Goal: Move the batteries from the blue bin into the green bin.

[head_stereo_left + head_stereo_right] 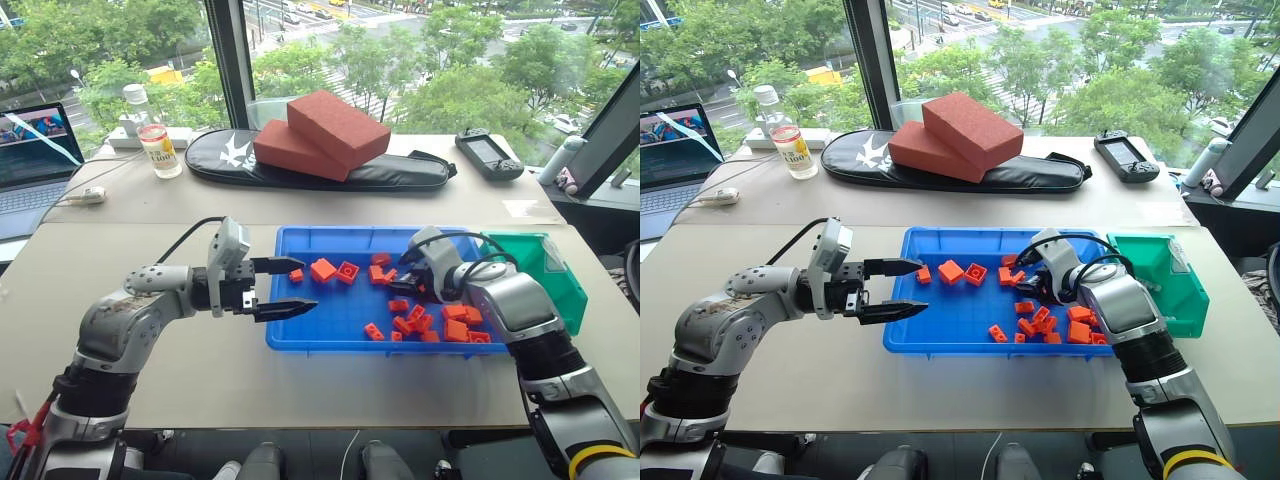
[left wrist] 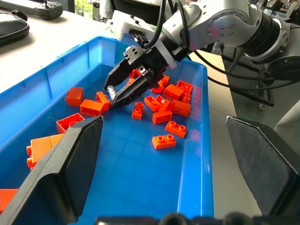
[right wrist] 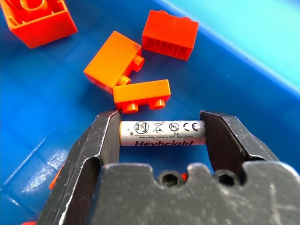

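While my right gripper [image 3: 162,133] reaches down into the blue bin [image 1: 300,335] among orange toy bricks [image 3: 140,97], its jaws pinch a battery [image 3: 162,133] end to end. My left gripper [image 1: 285,287] hovers spread wide, empty, beside the green bin's [image 1: 560,285] far neighbour.

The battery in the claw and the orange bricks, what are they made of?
The battery looks like metal in a silvery-white printed wrapper, with small symbols and lettering. The orange bricks look like smooth, slightly shiny plastic, with moulded studs. The right claw grips the battery end to end.
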